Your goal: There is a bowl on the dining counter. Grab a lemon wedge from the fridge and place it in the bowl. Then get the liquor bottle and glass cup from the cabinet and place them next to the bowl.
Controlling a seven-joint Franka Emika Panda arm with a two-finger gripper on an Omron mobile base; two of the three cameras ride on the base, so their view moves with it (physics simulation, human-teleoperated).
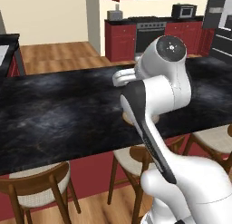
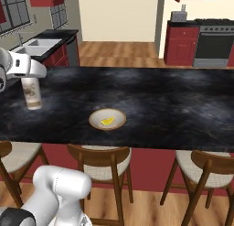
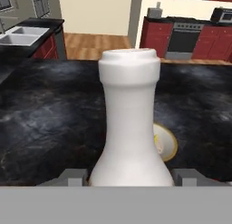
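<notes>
Our gripper [image 3: 129, 175] is pinching the liquor bottle [image 3: 130, 123] by its round lower body, the two grey finger tips showing at either side of it at the bottom of the hand view, with the neck and cap rising straight up the middle. In the right base view the same bottle [image 2: 32, 93] hangs upright under the white hand at about 9 o'clock, over the left stretch of the dining counter [image 2: 183, 110]; whether its base already touches the slab we cannot tell. Outward from there, the bowl [image 2: 107, 119] sits near the front edge of the counter, toward 4 o'clock from the bottle and somewhat apart from it, and the lemon wedge [image 2: 108, 121] lies inside it, so we judge the lemon step done. In the hand view the bowl's rim [image 3: 168, 143] peeks out at 3 o'clock behind the bottle. We read the step in hand as setting the bottle down beside the bowl. The next move calls for carrying it closer to the bowl, keeping it upright, lowering until it stands on the stone, then letting go without tipping it or knocking the rim. No glass cup stands on the counter, so that fetch seems to remain.
</notes>
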